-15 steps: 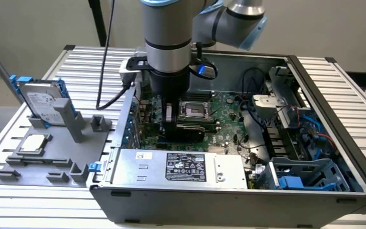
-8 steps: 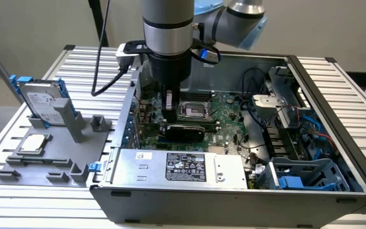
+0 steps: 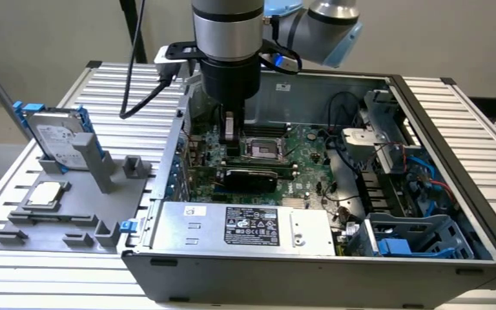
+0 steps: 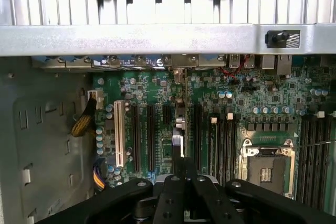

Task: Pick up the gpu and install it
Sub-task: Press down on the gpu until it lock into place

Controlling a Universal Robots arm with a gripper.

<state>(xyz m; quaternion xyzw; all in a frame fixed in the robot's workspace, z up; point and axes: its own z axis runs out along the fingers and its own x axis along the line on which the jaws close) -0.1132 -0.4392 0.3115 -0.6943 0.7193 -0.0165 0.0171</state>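
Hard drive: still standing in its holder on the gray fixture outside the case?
Yes. The hard drive stands upright in the gray fixture beside the computer case, on the exterior view's left.

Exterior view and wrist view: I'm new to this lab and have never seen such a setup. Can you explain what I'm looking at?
The exterior view comes from a camera standing off to the side. It shows a robot arm reaching down into an open computer case on a slatted metal table. The wrist view comes from a camera on the arm itself, looking past the gripper at the green motherboard.

The gripper is the arm's two-fingered hand. It seems to be closed on nothing, above the long slots.

On the exterior view's left, a grey tray holds a hard drive and a small square processor chip.
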